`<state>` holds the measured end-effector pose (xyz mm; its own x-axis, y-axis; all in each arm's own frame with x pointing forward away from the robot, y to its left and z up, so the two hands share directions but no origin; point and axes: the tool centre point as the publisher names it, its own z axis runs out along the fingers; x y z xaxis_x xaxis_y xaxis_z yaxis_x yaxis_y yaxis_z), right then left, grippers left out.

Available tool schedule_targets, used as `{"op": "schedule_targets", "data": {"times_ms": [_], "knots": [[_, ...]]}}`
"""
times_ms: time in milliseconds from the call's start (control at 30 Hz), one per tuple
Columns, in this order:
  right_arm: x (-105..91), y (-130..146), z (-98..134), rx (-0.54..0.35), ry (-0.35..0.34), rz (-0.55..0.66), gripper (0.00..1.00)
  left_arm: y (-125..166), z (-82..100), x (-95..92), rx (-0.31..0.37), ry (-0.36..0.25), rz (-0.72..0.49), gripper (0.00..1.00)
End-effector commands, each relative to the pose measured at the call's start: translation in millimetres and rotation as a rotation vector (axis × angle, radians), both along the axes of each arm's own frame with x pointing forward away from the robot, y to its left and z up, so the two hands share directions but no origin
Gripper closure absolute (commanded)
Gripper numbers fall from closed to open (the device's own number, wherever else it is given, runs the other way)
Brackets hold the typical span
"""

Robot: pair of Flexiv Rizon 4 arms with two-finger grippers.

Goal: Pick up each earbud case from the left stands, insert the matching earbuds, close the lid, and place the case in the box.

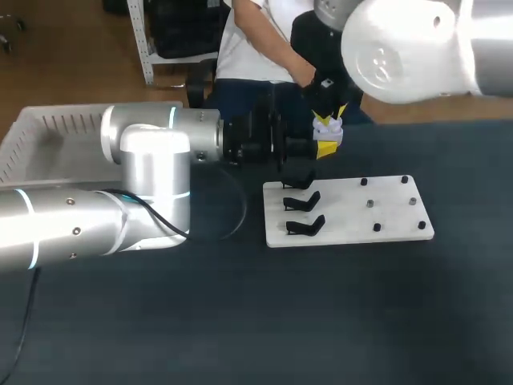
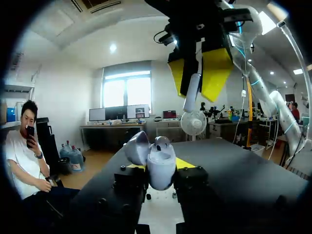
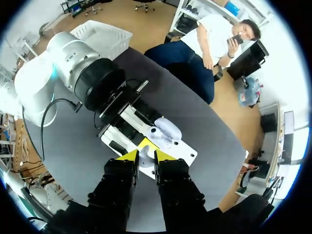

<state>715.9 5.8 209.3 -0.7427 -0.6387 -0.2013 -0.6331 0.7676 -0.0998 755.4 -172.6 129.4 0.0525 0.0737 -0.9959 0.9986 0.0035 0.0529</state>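
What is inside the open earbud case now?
One white earbud sits in the earbud case, head showing. The case's front wall hides the rest inside.

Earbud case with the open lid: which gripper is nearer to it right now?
Left. The left gripper is shut on the earbud case, a finger on each side. The right gripper hangs above the case, apart from it, shut on an earbud.

In the left wrist view the earbud case (image 2: 163, 171) covers part of the yellow tips of the left pincer (image 2: 161, 165), the right pincer (image 2: 196, 88) hides the upper part of the earbud (image 2: 191, 100), and in the head view the left arm (image 1: 152, 168) blocks part of the white basket (image 1: 48, 136).
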Motion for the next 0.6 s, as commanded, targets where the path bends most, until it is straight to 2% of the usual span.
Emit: {"op": "schedule_targets", "data": {"times_ms": [33,600], "knots": [[8.2,4.4,-6.0,-0.018,0.015,0.002,1.00,-0.2,-0.8,-1.1,-0.004,-0.004,0.005,1.00],[16.8,2.4,-22.3,-0.034,0.036,0.002,1.00,-0.2,-0.8,-1.1,-0.004,-0.004,0.005,1.00]]}}
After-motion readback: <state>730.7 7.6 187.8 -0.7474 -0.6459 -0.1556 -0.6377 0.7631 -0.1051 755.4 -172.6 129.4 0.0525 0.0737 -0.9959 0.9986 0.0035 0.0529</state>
